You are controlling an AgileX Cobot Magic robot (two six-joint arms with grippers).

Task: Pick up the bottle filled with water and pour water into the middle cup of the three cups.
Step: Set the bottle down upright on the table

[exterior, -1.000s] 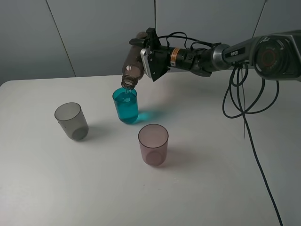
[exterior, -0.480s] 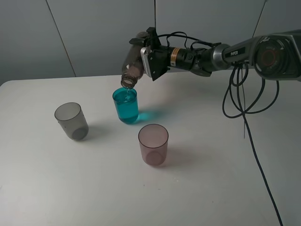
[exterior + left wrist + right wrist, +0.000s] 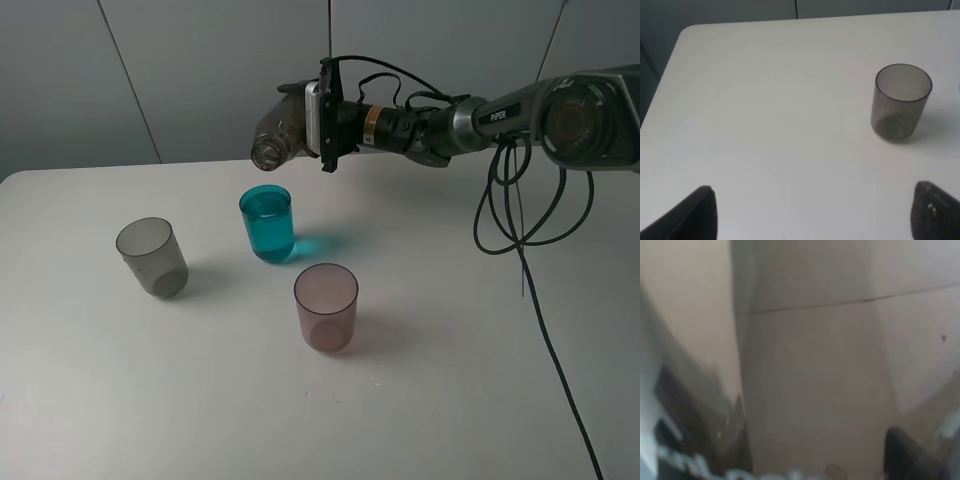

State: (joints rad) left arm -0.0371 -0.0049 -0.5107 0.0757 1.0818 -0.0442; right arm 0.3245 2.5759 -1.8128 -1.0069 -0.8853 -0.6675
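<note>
The right fingers (image 3: pixel 327 118) are clamped on the bottle (image 3: pixel 283 128), which hangs nearly level with its mouth tipped slightly down, above and just beyond the water-filled teal cup (image 3: pixel 267 222) on the table (image 3: pixel 450 380). The grey cup (image 3: pixel 151 257) stands to the left and the pink cup (image 3: pixel 326 306) nearer. The left fingers (image 3: pixel 697 215) are spread wide, holding nothing.

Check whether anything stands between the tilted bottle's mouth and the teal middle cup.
Nothing visible does. The bottle hangs tilted above the teal cup, only air between; the grey cup and pink cup stand aside.
</note>
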